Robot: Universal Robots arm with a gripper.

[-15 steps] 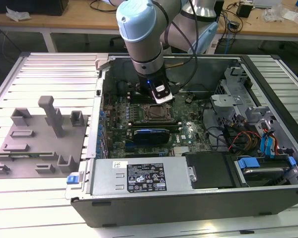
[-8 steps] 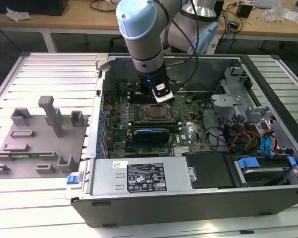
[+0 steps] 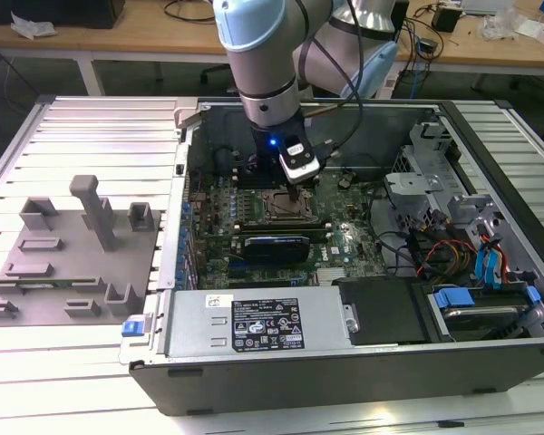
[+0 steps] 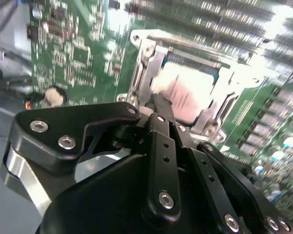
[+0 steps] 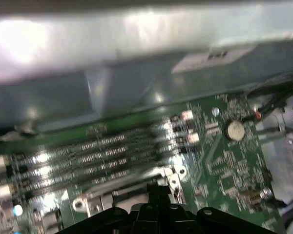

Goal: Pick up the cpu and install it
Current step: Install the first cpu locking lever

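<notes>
- The tool (image 3: pixel 296 192) hangs over the CPU socket (image 3: pixel 286 206) in the middle of the motherboard (image 3: pixel 344 237), inside the open computer case (image 3: pixel 344 372) on the slatted tabletop (image 3: pixel 82 362).
- In the second wrist view the tool's (image 4: pixel 161 105) two fingers (image 4: pixel 162 122) lie together, their tip right at the near edge of the cpu (image 4: pixel 188 92).
- The cpu's pale metal top sits inside the socket's silvery frame (image 4: pixel 141 68), directly under and just ahead of the tool; it looks already seated, or very nearly so.
- Whether the tip is touching the chip or just clear of it, I cannot tell.
- My judgement: the step in hand is the seating itself, so care counts more than force. The chip should lie flat, square to the frame on all four sides, with no corner riding up on the rim.
- Any contact from the tool should come straight down and lightly, near the chip's middle rather than at one edge, since an edge push could tip it.
- Sideways drag is the main risk: sliding the chip across the socket could harm the contacts beneath.
- In the first wrist view the memory slots (image 5: pixel 88 156) run just beyond the tool's tip (image 5: pixel 157 187), and a coin cell (image 5: pixel 234 130) sits off to one side; both are close enough that movement should stay vertical.
</notes>
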